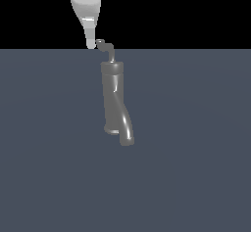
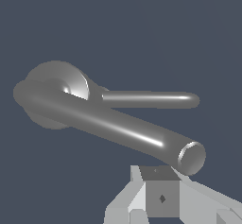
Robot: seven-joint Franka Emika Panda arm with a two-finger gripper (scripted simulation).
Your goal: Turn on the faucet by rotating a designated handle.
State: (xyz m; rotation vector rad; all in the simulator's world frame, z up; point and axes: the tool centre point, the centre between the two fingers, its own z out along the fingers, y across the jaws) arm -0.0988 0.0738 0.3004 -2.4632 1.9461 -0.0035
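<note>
The faucet (image 1: 112, 94) stands upright on the grey floor, with its collar on top and its bent spout (image 1: 126, 133) at the bottom. The thin handle (image 1: 106, 48) rises from the collar and bends toward the exterior view's left. My gripper (image 1: 90, 43) hangs down from above, its fingers together and holding nothing. It is just to the exterior view's left of the handle's tip, touching or nearly so. In the wrist view the handle (image 2: 118, 128) looms large and close, with its capped tip right by my gripper (image 2: 160, 190). The collar (image 2: 71, 83) and the body with the spout (image 2: 151, 99) lie beyond it.
Flat grey floor (image 1: 196, 167) lies all around the faucet. Nothing else shows on it.
</note>
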